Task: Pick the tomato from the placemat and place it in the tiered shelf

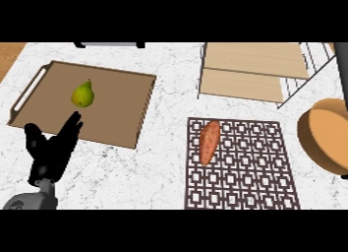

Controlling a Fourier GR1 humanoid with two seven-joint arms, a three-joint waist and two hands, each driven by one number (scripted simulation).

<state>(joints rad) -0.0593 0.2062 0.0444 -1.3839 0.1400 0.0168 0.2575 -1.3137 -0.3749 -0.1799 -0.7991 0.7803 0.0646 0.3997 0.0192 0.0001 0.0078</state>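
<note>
Although the task names a tomato, what lies on the brown lattice-patterned placemat [242,167] is a long orange-red tapered vegetable [210,142], more like a sweet potato, resting near the mat's left edge with its long axis running roughly up the view. It likely handles as a stiff, moderately light piece with dull, non-slippery skin, not fragile; the best hold looks to be across its thick middle, fingers closing over the narrow width. Only the black left hand [52,145] shows, at the lower left beside the brown wooden tray [126,106] holding a green pear [83,94]: fingers spread and upright, holding nothing, resting. The right hand is out of view. The pale wooden tiered shelf with wire frame [253,71] stands just beyond the mat.
</note>
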